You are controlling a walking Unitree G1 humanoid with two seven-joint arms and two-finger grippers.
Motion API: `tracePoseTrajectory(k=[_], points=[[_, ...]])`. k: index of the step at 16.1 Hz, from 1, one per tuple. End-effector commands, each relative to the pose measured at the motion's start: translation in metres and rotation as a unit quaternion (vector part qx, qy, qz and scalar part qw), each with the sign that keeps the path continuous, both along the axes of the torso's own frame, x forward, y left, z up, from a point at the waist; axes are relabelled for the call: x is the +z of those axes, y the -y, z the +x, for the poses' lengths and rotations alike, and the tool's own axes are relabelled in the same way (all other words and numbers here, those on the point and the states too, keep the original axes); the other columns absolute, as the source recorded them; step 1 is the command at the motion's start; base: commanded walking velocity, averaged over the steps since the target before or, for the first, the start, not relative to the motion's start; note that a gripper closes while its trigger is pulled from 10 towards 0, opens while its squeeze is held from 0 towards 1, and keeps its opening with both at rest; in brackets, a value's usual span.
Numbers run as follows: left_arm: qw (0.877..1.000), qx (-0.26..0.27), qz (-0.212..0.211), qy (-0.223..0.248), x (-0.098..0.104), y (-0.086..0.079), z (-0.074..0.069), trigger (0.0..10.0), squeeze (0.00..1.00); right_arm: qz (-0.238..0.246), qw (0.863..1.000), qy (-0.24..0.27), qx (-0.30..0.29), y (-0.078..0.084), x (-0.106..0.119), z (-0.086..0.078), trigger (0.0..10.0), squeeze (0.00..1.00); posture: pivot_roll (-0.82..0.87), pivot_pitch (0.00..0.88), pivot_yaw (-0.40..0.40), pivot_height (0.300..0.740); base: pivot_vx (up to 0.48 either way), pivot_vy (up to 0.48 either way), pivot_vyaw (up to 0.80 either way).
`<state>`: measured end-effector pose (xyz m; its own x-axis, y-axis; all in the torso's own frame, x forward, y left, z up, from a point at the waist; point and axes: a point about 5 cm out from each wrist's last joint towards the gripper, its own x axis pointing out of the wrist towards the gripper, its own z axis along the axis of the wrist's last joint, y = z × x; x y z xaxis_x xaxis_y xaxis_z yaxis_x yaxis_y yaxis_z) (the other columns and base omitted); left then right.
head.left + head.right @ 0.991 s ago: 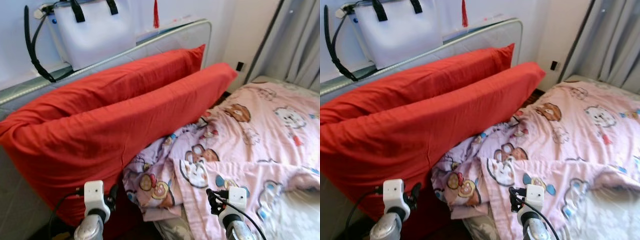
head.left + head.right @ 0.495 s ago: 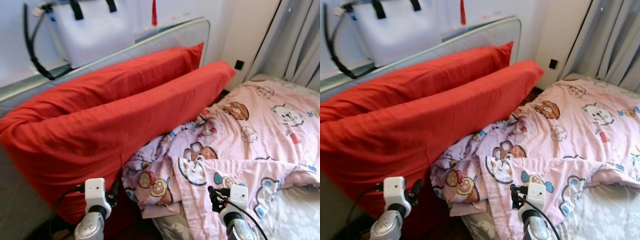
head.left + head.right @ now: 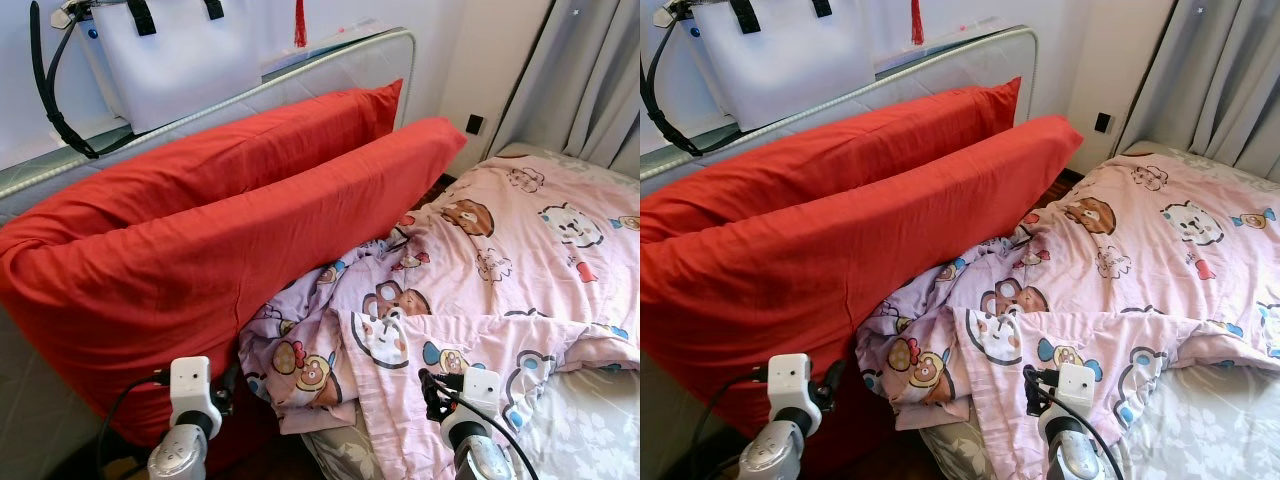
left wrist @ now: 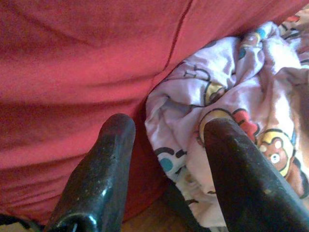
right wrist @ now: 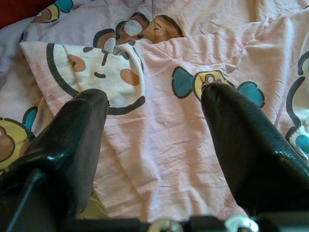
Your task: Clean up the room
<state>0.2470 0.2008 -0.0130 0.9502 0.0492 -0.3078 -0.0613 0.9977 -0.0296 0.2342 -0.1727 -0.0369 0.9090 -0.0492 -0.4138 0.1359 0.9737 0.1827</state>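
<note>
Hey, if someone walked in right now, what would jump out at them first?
One long red cushion, folded over on itself, leaning against the grey headboard. Beside it, a rumpled pink cartoon-print quilt is spread over the bed, folded back near the robot. A white bag sits atop the headboard.

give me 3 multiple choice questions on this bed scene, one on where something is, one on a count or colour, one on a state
1. Where is the white bag?
A. above the headboard, behind the cushion
B. on the quilt
C. on the floor by the curtain

2. How many red cushions lean at the head of the bed?
A. one
B. two
C. four

3. How does the pink cartoon quilt lie?
A. folded in a neat stack
B. rumpled, bunched up near the cushion
C. rolled up inside the bag

Answers: 1 A, the bag hangs against the wall over the headboard. 2 A, one long cushion is folded double, its halves one before the other. 3 B, its near edge is turned back and creased below the open left gripper and open right gripper.
</note>
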Motion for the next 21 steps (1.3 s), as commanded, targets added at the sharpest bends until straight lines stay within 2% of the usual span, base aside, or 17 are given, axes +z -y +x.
tracePoseTrajectory(k=[1, 5, 7, 10, 21], points=[[1.000, 0.007, -0.008, -0.012, -0.0040, -0.0023, -0.0026, 10.0, 0.00, 0.005, 1.000, -0.003, -0.003, -0.0021, -0.0006, 0.0004, 10.0, 0.00, 0.02, 0.030, 0.023, 0.740, 0.000, 0.000, 0.00], [1.000, 0.005, -0.008, -0.010, -0.0036, -0.0026, -0.0020, 10.0, 0.00, 0.005, 1.000, -0.018, -0.007, -0.0008, -0.0029, 0.0002, 10.0, 0.00, 0.02, 0.030, 0.024, 0.740, 0.000, 0.000, -0.14], [1.000, 0.006, -0.010, -0.010, -0.0033, -0.0025, -0.0014, 10.0, 0.00, 0.008, 1.000, -0.022, -0.009, -0.0006, -0.0039, -0.0003, 10.0, 0.00, 0.02, 0.030, 0.025, 0.740, 0.000, 0.000, -0.74], [1.000, 0.011, -0.011, -0.009, -0.0031, -0.0031, -0.0009, 10.0, 0.00, 0.010, 1.000, -0.025, -0.006, -0.0013, -0.0047, -0.0008, 10.0, 0.00, 0.02, 0.031, 0.024, 0.740, 0.000, 0.444, -0.74], [1.000, 0.007, -0.005, 0.007, 0.0027, -0.0027, 0.0026, 10.0, 0.00, 0.016, 0.999, -0.032, 0.001, -0.0063, -0.0065, -0.0011, 10.0, 0.00, 0.03, 0.029, 0.029, 0.740, 0.000, 0.000, -0.74]])
